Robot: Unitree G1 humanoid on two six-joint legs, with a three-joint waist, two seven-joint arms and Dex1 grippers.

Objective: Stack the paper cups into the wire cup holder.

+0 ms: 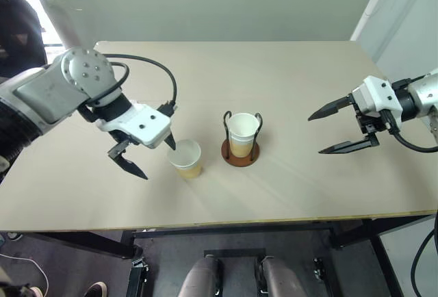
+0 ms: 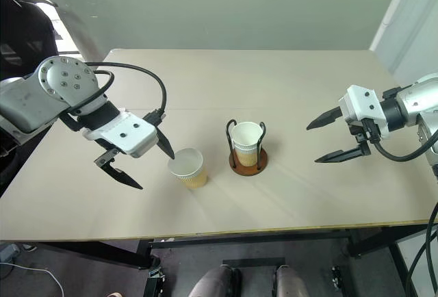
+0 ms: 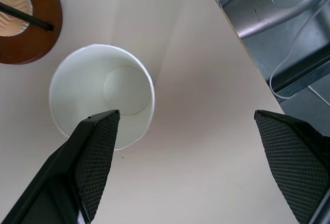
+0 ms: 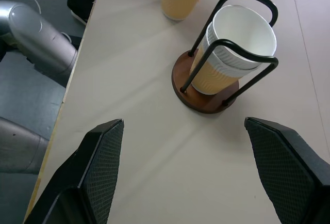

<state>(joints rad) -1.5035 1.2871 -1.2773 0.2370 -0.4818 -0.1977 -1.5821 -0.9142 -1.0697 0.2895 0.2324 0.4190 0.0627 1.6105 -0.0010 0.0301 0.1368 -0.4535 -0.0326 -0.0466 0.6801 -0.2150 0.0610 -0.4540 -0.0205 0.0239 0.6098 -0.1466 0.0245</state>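
Cup (image 1: 186, 158) (loose) beside holder (image 1: 241, 152), mid-table.

Wide pale beige rectangular tabletop (image 1: 287, 85) on a black metal frame (image 1: 233, 232). Plain grey-green wall (image 1: 205, 3) behind it. Dark grey floor (image 1: 61, 273) below, with a thin white cable (image 1: 24, 261) trailing at one corner.

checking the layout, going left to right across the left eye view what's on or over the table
left gripper, jaws open → loose paper cup standing on the table → wire cup holder with cups nested in it → right gripper, jaws open
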